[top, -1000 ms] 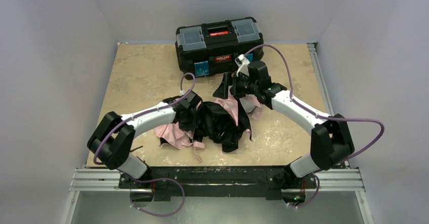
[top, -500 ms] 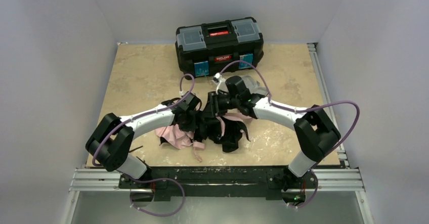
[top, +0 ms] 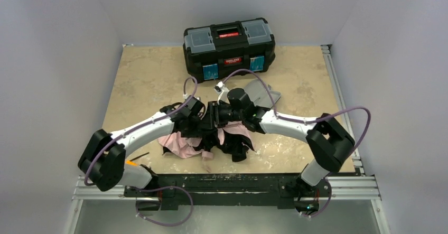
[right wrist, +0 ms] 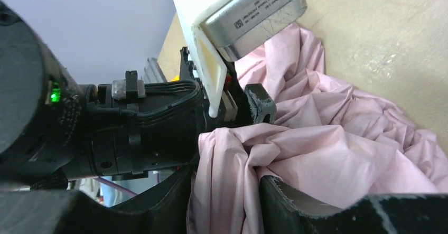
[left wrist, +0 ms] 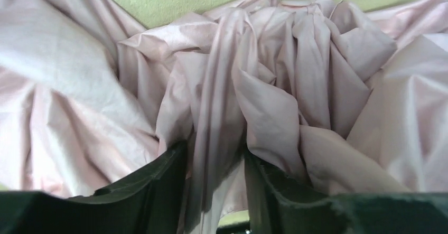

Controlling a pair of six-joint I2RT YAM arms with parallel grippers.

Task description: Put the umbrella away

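Pale grey walls [top: 58, 44] close in a mottled beige table [top: 142, 75]. The umbrella [top: 182, 145] lies crumpled at the lower middle of the top view. Its pink fabric spreads to the left and its black folds and ribs to the right, and it is neither collapsed nor rolled.

Both arms now meet over its upper edge. The right gripper [right wrist: 224, 178], which hung wide open at the upper right of the heap a second ago, has swung in toward the centre. It has closed about halfway onto a thick bunch of pink cloth, which fills the gap between its jaws. The left gripper [left wrist: 215, 152] was clamped tight a second ago and has since let its jaws out part way. A long fold of fabric runs up between them, apparently loose rather than pinched.

I judge this to be a change of hold, with the right side taking the cloth as the left eases off to regrip. The canopy is still being gathered, so the task looks far from finished.

A grey case [top: 261, 91] lies on the table just behind the right arm, toward the upper right. The black toolbox [top: 229, 41] stands shut at the top centre. It has a red badge with white lettering and two blue stickers on its front, all too small to read. In the right wrist view, the grey camera module [right wrist: 259, 9] at the top carries a printed label, and that print is also illegible.
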